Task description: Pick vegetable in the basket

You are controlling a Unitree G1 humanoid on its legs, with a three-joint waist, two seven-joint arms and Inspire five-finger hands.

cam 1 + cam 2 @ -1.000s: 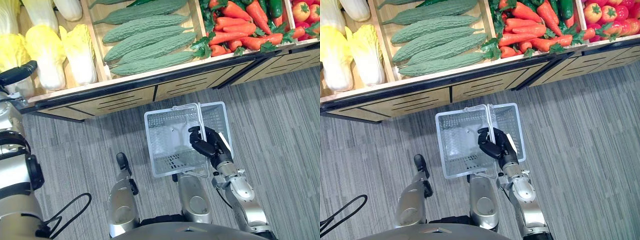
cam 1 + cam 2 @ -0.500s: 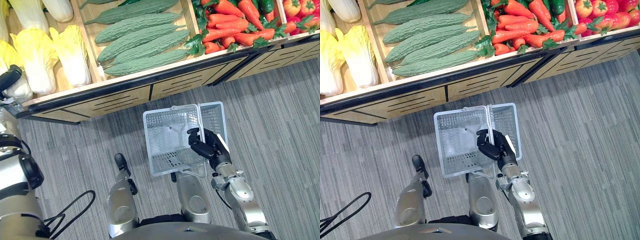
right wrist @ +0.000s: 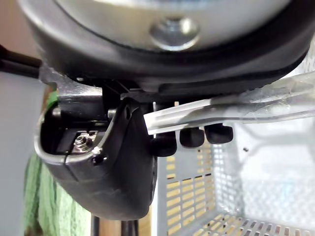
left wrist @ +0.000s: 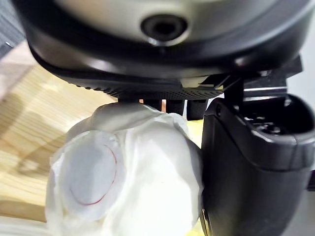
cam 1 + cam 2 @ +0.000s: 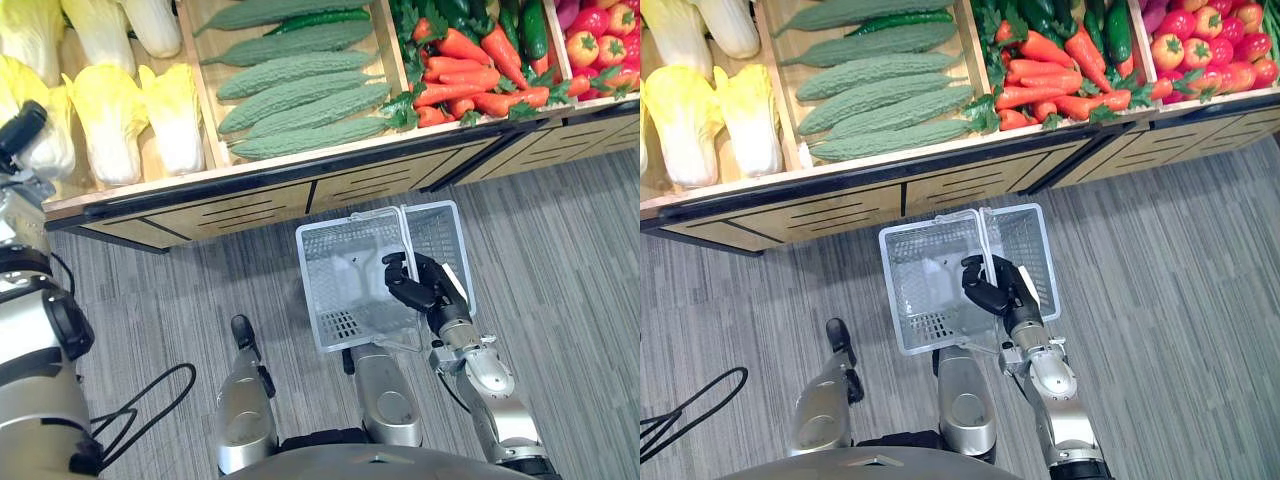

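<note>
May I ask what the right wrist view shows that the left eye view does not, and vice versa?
Right wrist view: close up, fingers of the right hand curled round the handle of the basket. Left eye view: the shelf of cabbages, bitter gourds, carrots and tomatoes, the left hand by the cabbages. Both: right hand and basket.

Silver-grey arms — blk robot hand

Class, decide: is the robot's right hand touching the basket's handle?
Touching. The right wrist view shows the right hand with its fingers curled over the clear handle of the basket; the left eye view agrees.
</note>
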